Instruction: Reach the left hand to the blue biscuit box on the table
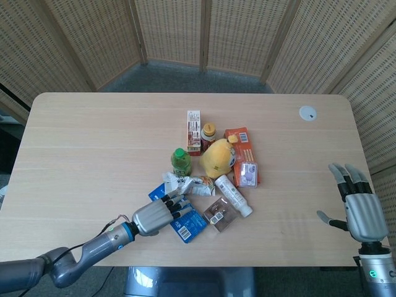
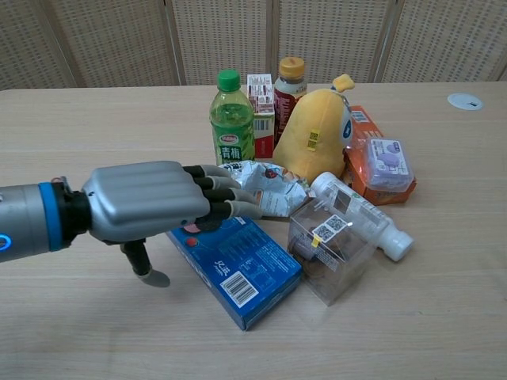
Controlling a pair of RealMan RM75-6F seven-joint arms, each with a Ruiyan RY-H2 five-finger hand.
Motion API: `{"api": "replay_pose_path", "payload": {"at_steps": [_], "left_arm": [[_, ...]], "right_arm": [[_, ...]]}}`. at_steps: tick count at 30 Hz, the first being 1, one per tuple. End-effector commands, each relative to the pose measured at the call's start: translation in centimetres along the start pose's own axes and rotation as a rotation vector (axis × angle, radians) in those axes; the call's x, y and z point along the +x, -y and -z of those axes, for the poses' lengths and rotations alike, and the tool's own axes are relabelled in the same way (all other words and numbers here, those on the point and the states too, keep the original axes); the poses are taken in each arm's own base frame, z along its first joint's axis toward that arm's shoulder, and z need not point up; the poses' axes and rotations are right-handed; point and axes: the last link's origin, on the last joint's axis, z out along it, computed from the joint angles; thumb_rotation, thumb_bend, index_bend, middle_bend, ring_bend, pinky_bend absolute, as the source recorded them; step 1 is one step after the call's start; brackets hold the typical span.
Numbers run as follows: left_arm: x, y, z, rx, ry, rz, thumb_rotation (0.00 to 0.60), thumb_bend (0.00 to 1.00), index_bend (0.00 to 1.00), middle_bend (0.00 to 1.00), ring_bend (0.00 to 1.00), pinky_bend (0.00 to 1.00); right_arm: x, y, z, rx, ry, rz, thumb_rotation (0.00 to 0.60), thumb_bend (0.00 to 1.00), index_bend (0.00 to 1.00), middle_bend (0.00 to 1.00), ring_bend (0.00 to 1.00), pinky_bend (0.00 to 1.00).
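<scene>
The blue biscuit box (image 1: 187, 224) (image 2: 242, 267) lies flat at the near side of a pile of snacks. My left hand (image 1: 156, 214) (image 2: 154, 203) hovers palm down over the box's left end and hides that part. Its fingers are stretched out toward the pile, the thumb hangs below, and it holds nothing. Whether it touches the box I cannot tell. My right hand (image 1: 359, 207) rests open near the table's right front corner, far from the box; the chest view does not show it.
Behind and right of the box lie a crumpled silver packet (image 2: 257, 188), a clear plastic box (image 2: 330, 244) and a white bottle (image 2: 358, 214). Further back stand a green bottle (image 2: 230, 119), a yellow plush (image 2: 316, 131), an orange box (image 2: 380, 162), a brown bottle (image 2: 290, 81) and a carton (image 2: 261, 101).
</scene>
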Motion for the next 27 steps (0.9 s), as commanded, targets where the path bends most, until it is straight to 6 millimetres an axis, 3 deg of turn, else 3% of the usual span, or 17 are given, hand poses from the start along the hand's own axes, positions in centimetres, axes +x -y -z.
{"api": "replay_pose_path", "payload": {"at_steps": [1, 12, 16, 17, 21, 23, 27], "left_arm": [[-0.1, -0.5, -1.8, 0.0, 0.012, -0.011, 0.6, 0.0, 0.0, 0.0, 0.0, 0.0], [-0.7, -2.3, -5.6, 0.015, 0.055, 0.007, 0.6, 0.0, 0.0, 0.0, 0.0, 0.0], [-0.8, -2.5, -6.2, 0.032, 0.056, -0.01, 0.6, 0.0, 0.11, 0.03, 0.02, 0.05], [-0.7, -2.6, -6.4, 0.035, 0.054, -0.015, 0.6, 0.0, 0.18, 0.1, 0.07, 0.1], [-0.4, -3.1, -6.6, 0.047, 0.025, -0.047, 0.6, 0.0, 0.62, 0.6, 0.5, 0.47], [-0.5, -3.0, -6.5, 0.052, 0.029, -0.063, 0.6, 0.0, 0.73, 0.71, 0.6, 0.57], [-0.4, -2.8, -6.0, 0.07, 0.036, -0.062, 0.6, 0.0, 0.81, 0.78, 0.68, 0.64]], "right_arm": [[-0.1, 0.1, 0.0, 0.004, 0.003, -0.001, 0.6, 0.0, 0.0, 0.0, 0.0, 0.0], [0.4, 0.0, 0.1, 0.004, -0.012, -0.008, 0.6, 0.0, 0.0, 0.0, 0.0, 0.0], [0.5, 0.0, 0.1, 0.008, -0.016, -0.011, 0.6, 0.0, 0.0, 0.0, 0.0, 0.0], [0.5, 0.0, 0.1, 0.009, -0.017, -0.012, 0.6, 0.0, 0.0, 0.0, 0.0, 0.0], [0.7, 0.0, 0.1, 0.013, -0.025, -0.014, 0.6, 0.0, 0.0, 0.0, 0.0, 0.0], [0.7, 0.0, 0.1, 0.014, -0.027, -0.014, 0.6, 0.0, 0.0, 0.0, 0.0, 0.0], [0.7, 0.1, 0.2, 0.014, -0.026, -0.018, 0.6, 0.0, 0.0, 0.0, 0.0, 0.0]]}}
